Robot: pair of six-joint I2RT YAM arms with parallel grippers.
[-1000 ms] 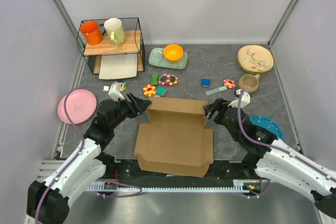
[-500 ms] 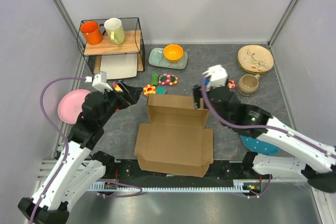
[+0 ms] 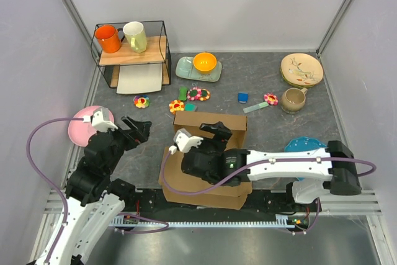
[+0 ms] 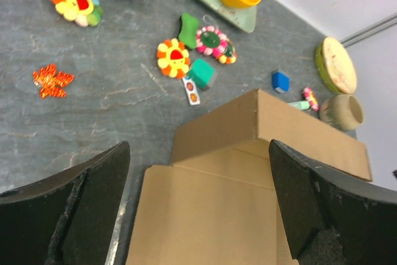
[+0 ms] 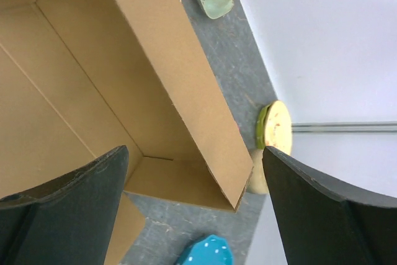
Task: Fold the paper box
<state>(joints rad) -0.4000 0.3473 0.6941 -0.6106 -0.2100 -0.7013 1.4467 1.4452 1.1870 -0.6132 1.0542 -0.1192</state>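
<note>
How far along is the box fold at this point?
Done: the far wall of the paper box stands upright. In hand: nothing; the left fingers sit beside the box and the right fingers hang over its floor, both pairs open. Left: the broad near panel lies flat, so the box is not yet closed.

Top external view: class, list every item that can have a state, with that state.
Brown corrugated cardboard box: partly folded, rear wall upright, front panel flat.
Left tool: open, empty.
Right tool: open, empty, above the box.
Orange ceramic mug: upright on shelf.
Yellow bowl: upright on green tray.
</note>
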